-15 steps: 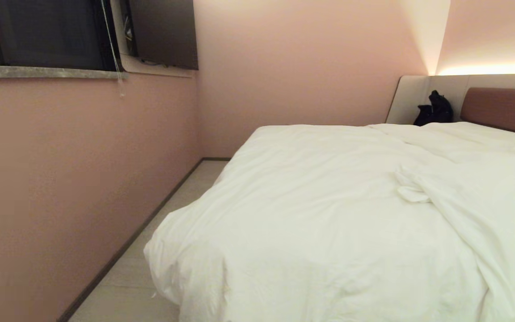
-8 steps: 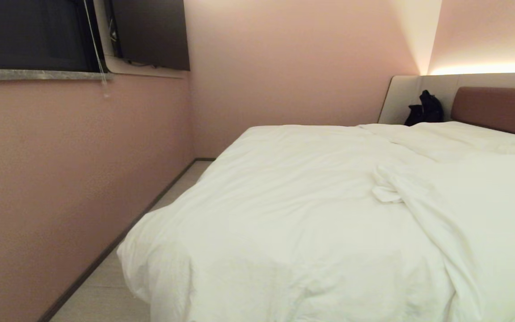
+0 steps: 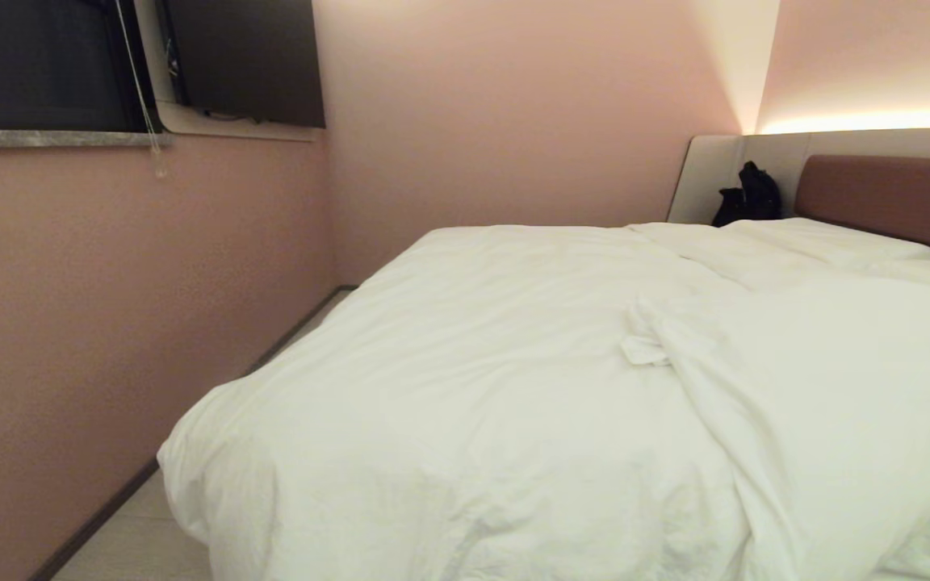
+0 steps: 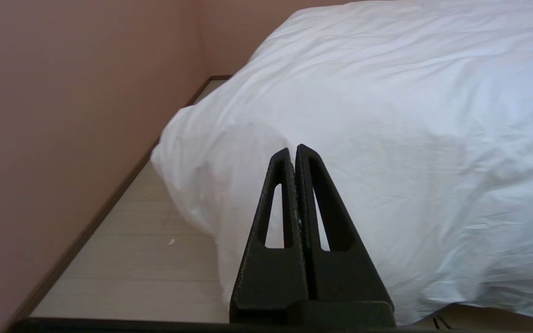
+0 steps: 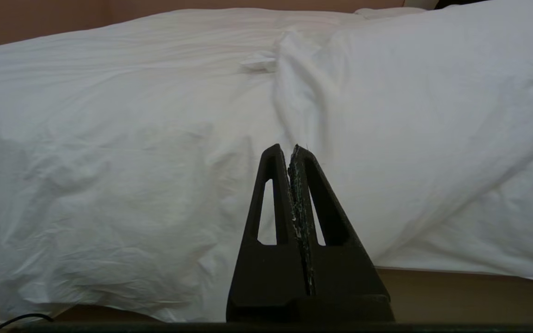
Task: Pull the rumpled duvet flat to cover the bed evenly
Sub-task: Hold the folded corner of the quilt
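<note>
Shifting rightward along the foot edge, the head view now centres more of the puffy white duvet (image 3: 465, 420), bunched diagonally over the wide low bed (image 3: 885, 190). Left gripper (image 4: 295, 150) and right gripper (image 5: 289, 150): jaws together, empty; no pull begun.

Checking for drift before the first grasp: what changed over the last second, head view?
Only the camera moved: the whole scene slid leftward in the head view, showing more of the bed's right side, so the base is moving, not the bedding. The duvet keeps the same folded-over flap. The black bag sits unmoved by the headboard. Left gripper and right gripper are shut, empty, short of the duvet.
</note>
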Robot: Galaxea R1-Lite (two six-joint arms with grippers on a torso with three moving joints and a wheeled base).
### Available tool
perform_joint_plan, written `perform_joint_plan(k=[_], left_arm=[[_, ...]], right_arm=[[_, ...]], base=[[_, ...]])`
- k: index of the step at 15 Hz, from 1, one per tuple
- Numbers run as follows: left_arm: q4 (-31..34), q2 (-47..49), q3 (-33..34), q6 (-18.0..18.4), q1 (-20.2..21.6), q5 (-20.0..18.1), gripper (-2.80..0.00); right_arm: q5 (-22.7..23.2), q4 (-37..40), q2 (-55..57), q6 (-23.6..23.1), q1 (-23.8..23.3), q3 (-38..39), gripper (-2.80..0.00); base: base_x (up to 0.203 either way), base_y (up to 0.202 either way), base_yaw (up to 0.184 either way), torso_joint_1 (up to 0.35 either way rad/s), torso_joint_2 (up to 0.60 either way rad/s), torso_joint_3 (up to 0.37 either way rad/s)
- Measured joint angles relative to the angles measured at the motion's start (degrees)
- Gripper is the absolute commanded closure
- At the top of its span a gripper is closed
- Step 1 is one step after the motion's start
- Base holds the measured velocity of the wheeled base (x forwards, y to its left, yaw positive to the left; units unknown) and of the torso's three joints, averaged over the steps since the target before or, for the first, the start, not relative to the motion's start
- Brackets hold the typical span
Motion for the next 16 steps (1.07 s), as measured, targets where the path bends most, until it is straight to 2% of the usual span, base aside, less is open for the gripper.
perform_joint_plan(k=[16], left_arm=[[0.1,0.0,0.0,0.3,0.0,0.0,0.00]], right_arm=[[0.0,0.0,0.0,0.0,0.0,0.0,0.00]], base=[[0.000,-0.193,0.000,0.002,0.00,0.002]])
